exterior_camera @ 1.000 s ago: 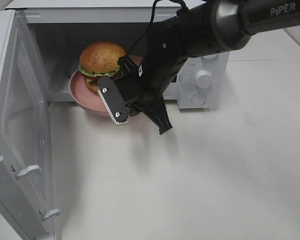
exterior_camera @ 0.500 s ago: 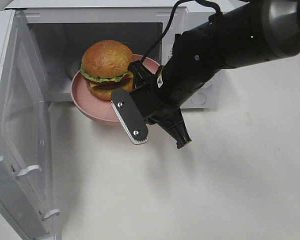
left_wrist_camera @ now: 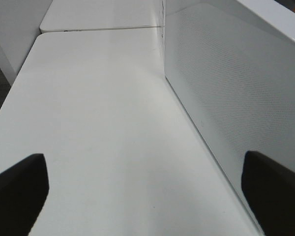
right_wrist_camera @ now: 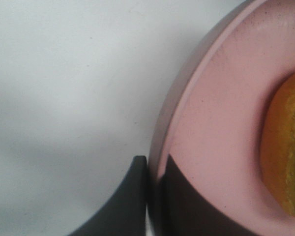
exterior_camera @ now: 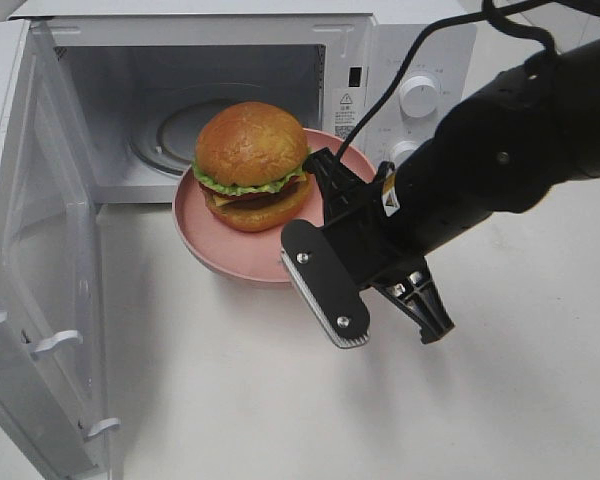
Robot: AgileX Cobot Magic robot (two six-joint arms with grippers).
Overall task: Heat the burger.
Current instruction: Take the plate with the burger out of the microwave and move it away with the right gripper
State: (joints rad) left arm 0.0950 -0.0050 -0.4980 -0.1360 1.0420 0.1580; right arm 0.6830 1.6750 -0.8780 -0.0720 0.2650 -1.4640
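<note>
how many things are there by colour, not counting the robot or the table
white boxy microwave: 1
round pink plate: 1
golden-brown bun burger: 1
total: 3

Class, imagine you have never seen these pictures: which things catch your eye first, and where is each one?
First comes the burger, tall and glossy on the pink plate in front of the open microwave. Next is the bulky black right gripper, shut on the plate's rim nearest the camera. The microwave's door swings wide at the left, showing the empty glass turntable inside.
</note>
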